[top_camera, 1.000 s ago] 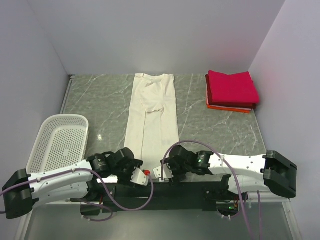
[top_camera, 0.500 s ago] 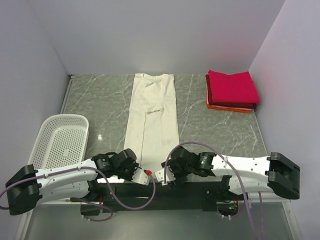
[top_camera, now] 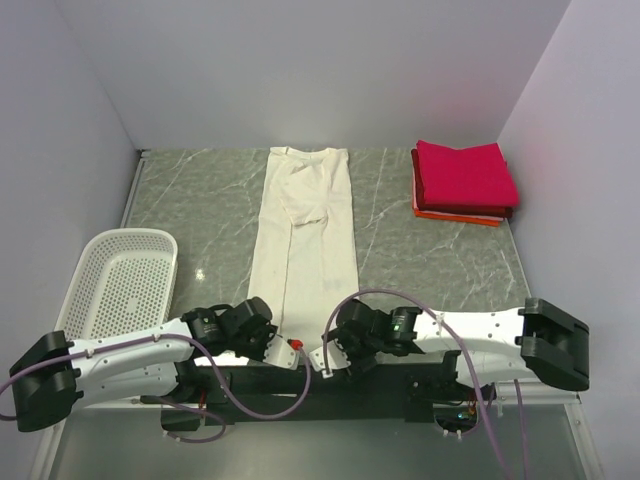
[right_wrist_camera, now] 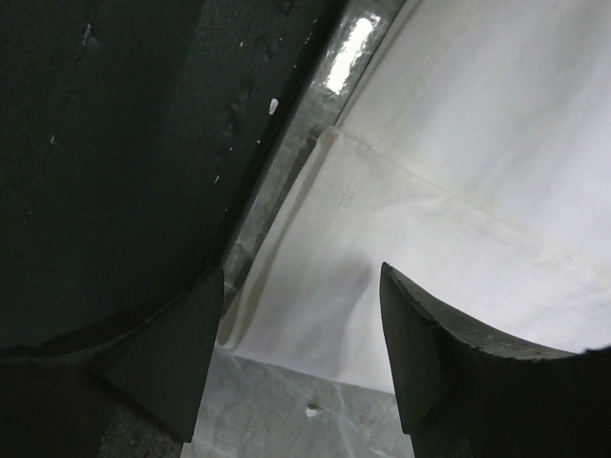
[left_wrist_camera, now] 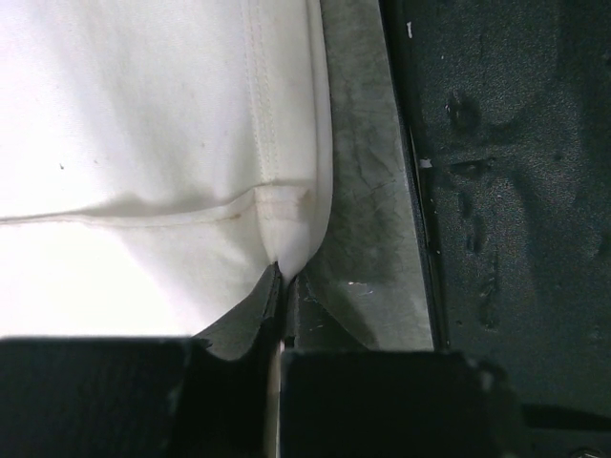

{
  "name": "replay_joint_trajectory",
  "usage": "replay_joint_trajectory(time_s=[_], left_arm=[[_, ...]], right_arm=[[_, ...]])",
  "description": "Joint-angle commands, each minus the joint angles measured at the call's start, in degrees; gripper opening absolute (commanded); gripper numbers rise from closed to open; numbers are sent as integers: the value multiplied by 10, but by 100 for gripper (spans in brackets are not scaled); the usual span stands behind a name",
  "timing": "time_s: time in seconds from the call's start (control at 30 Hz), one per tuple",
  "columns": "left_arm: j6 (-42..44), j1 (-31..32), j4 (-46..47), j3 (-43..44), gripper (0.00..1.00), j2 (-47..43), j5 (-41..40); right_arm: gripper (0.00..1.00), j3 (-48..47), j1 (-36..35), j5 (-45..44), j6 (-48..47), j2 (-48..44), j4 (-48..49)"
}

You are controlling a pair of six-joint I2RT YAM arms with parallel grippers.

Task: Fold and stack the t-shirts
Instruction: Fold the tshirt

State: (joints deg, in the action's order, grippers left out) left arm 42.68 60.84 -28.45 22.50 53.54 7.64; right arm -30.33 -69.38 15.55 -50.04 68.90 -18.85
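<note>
A grey marbled desk (top_camera: pixel 200 200) sits between pale lilac walls (top_camera: pixel 330 70). At its near edge, the left gripper (left_wrist_camera: pixel 284 277) has its fingers pressed together, pinching the near hem corner of the cream-white t-shirt (top_camera: pixel 305 230). The cloth rises into a small peak at the fingertips. Just to its right, the right gripper (right_wrist_camera: pixel 300 272) is spread. The shirt's other near corner lies flat on the desk between its fingers (right_wrist_camera: pixel 420 353), and whether they touch it cannot be told. The shirt runs as a long narrow strip from both grippers to the far wall. A white perforated basket (top_camera: pixel 120 280) lies left of the left gripper. Far beyond the right gripper and to its right is a folded stack, with a crimson-pink t-shirt (top_camera: pixel 465 172) on top and an orange-red t-shirt (top_camera: pixel 455 215) edge showing beneath.
</note>
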Motion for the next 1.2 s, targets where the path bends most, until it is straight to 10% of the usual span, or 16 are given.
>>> replay_joint_trajectory(time_s=[0.0, 0.17, 0.5, 0.93, 1.17], left_arm=[[8, 0, 1, -2, 0, -13, 0], [10, 1, 0, -1, 0, -20, 3], [11, 1, -5, 7, 0, -34, 8], [35, -5, -14, 70, 0, -17, 17], [125, -135, 18, 158, 0, 41, 53]], right_arm=[[70, -8, -11, -37, 11, 36, -4], [59, -21, -14, -75, 31, 82, -2], [0, -50, -13, -90, 57, 100, -29], [0, -116, 131, -6, 64, 11, -82], [0, -227, 237, 40, 50, 56, -111]])
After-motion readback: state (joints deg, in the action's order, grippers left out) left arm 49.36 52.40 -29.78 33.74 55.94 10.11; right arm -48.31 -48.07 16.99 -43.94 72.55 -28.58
